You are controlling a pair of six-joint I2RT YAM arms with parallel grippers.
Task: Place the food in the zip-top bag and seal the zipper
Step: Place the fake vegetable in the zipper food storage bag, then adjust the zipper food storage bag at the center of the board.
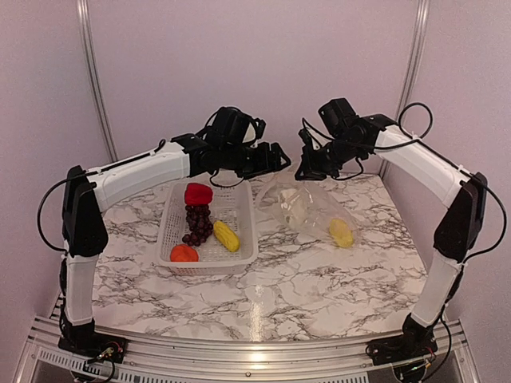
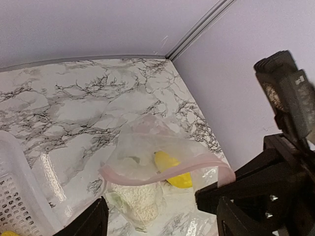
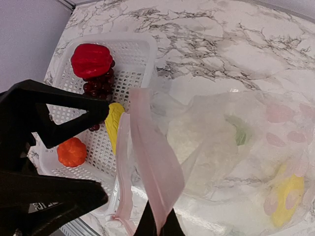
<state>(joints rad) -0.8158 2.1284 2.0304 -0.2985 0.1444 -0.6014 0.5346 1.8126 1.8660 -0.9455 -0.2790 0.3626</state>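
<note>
Where the marble table point(image 1: 319, 279) fills the lower half of the top view, the white perforated basket point(image 1: 239, 199) is set left of centre. The clear zip-top bag point(image 1: 279, 195) is laid just beside it, toward the right of the tabletop. The bag's lower right end is rested on the marble, while its mouth is raised toward the upper centre of the frame.

The left gripper point(image 3: 104, 155) is seen at the left of the right wrist view with its fingers spread wide and nothing held between them. Its upper fingertip seems to lie close to the bag's mouth, though contact cannot be judged. The right gripper point(image 3: 158, 227) is clamped on the zipper point(image 3: 152, 167) at the bottom centre of that view. From there the pale pink strip is drawn upward, and in the left wrist view it is seen arched across the middle of the frame.

Inside the bag, the cauliflower point(image 1: 297, 209) is seen through the plastic near its middle and a corn piece point(image 1: 341, 232) at its lower right end. In the basket, the red bell pepper point(image 1: 198, 194) is placed at the top, with the grape bunch point(image 1: 198, 224) touching it just below. The second corn piece point(image 1: 226, 235) is laid right of the grapes, and the orange fruit point(image 1: 184, 253) is set in the lower left corner.
</note>
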